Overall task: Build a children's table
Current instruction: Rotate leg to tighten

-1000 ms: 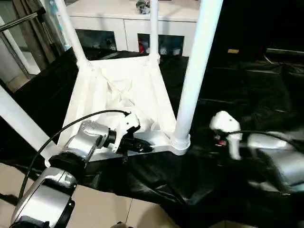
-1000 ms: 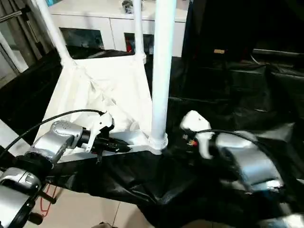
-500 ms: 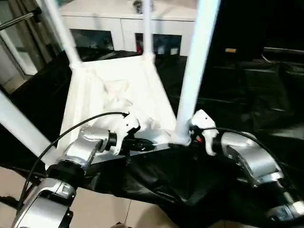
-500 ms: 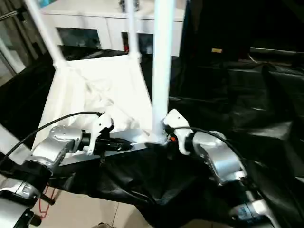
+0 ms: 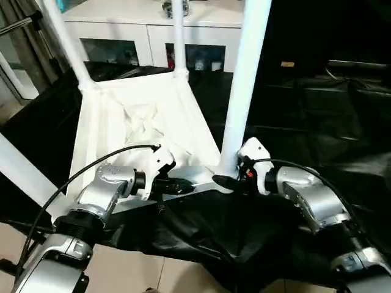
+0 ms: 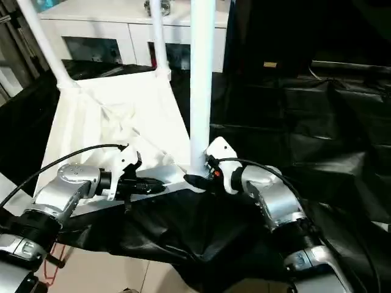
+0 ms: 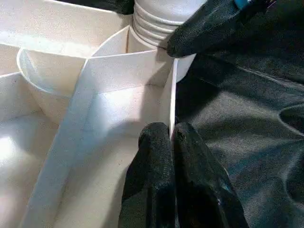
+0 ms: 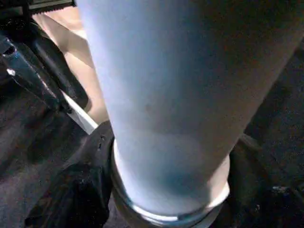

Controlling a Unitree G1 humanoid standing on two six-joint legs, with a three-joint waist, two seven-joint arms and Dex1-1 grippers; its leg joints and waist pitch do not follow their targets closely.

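Note:
The children's table lies upside down: its white tabletop point(image 5: 134, 122) rests ribs-up on the black drape, with legs standing in its corner sockets. My left gripper point(image 5: 186, 186) is shut on the thin near rim of the tabletop point(image 7: 168, 104), one finger on each side of the wall. The near right leg point(image 5: 241, 91) rises from its socket. My right gripper point(image 5: 221, 180) is closed around the ribbed base of this leg point(image 8: 161, 118), with a black finger point(image 8: 71, 190) pressed against the collar. Further legs stand at the far left point(image 5: 64, 43), far middle point(image 5: 179, 36) and near left point(image 5: 24, 177).
The black-draped work table point(image 5: 305, 110) stretches to the right in crumpled folds. A white cabinet point(image 5: 153, 24) stands behind it. Pale floor tiles point(image 5: 122, 268) show past the near edge. A black cable point(image 5: 79, 174) loops over my left forearm.
My right gripper has swung left from the drape to the near right leg's base and narrowed around it. The left gripper keeps its hold on the rim. The camera has shifted.

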